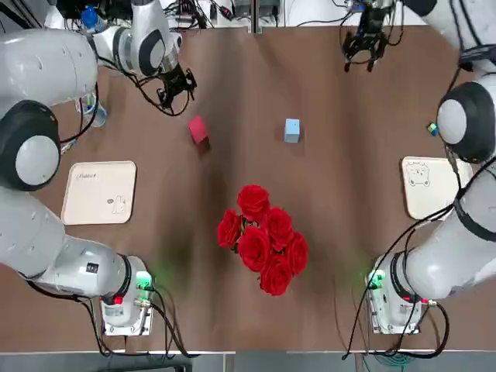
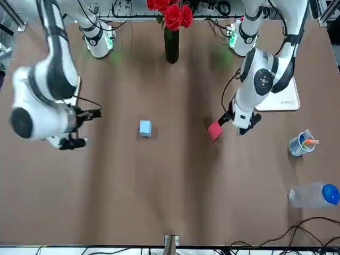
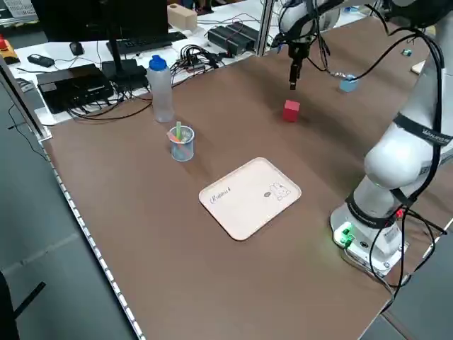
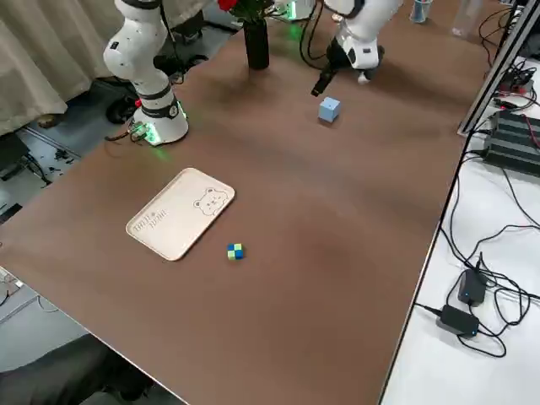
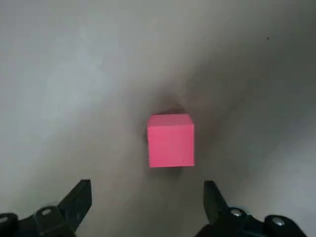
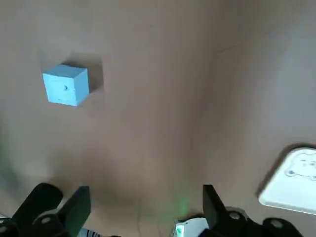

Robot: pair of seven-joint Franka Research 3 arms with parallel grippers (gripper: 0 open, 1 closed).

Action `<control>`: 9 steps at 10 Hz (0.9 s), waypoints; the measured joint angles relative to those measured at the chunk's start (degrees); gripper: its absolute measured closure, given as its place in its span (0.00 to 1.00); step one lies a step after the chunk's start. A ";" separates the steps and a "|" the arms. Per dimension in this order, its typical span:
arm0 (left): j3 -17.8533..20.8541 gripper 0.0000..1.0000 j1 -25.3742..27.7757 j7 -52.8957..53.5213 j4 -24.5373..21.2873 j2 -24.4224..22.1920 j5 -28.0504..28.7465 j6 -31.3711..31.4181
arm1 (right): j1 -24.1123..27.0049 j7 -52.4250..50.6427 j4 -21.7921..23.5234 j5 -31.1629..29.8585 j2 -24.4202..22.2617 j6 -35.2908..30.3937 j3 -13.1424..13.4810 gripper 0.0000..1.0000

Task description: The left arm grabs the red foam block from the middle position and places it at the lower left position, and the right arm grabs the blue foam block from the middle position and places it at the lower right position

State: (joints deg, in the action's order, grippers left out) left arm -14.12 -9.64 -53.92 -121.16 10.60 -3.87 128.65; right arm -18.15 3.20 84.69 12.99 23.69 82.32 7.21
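Here, the left tool (image 1: 177, 84) is held open and empty well above the red foam block (image 1: 198, 129) for a grasp, while the right tool (image 1: 364, 48), also open and empty, is kept well apart from the blue foam block (image 1: 292, 130).

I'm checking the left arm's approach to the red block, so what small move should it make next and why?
Probably lower the left gripper over the red block until its open fingers straddle it. In the wrist view the block sits just ahead of the gripper, untouched on the table. The right gripper hangs far from the blue block.
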 joint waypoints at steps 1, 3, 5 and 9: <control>-0.18 0.00 -0.89 -2.41 -0.60 1.98 2.20 2.38 | -1.81 1.47 0.16 1.34 1.16 1.05 0.01 0.00; -0.26 0.00 -2.37 -7.10 -0.69 7.12 7.63 6.18 | -5.77 8.28 2.69 4.50 2.59 9.59 -0.02 0.00; -0.25 0.00 -2.47 -8.94 0.18 10.92 9.57 9.50 | -10.36 16.68 6.12 5.77 4.54 18.99 -0.04 0.00; -0.30 0.00 -2.91 -9.53 1.84 13.52 10.21 10.13 | -18.05 26.99 6.96 5.94 12.64 30.73 -0.05 0.00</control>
State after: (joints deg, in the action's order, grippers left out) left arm -14.43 -12.55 -63.45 -119.32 24.12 6.34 138.78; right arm -36.20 30.20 91.65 18.94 36.33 113.05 7.16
